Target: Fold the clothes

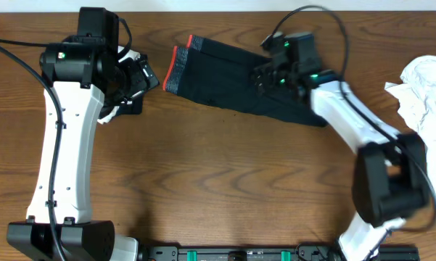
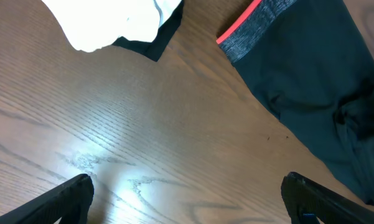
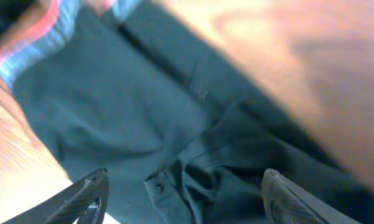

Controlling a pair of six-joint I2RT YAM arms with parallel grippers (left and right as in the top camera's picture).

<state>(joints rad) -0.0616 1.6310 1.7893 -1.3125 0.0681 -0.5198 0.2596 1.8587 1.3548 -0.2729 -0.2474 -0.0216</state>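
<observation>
The black pants (image 1: 232,83) lie folded across the far middle of the table, their grey, red-edged waistband (image 1: 175,69) pointing left. In the right wrist view the pants (image 3: 130,106) fill the frame, with a bunched fold lying between the spread fingers. My right gripper (image 1: 267,75) (image 3: 185,200) hovers open over the pants' right part, gripping nothing. My left gripper (image 1: 146,77) (image 2: 187,202) is open over bare wood just left of the waistband (image 2: 255,28). A white garment (image 2: 112,22) with a black piece beside it lies by the left gripper.
A crumpled pile of white garments (image 1: 428,90) sits at the table's right edge. The left arm's white link (image 1: 65,145) runs down the left side, and the right arm (image 1: 363,138) reaches in from the lower right. Cables loop above both wrists.
</observation>
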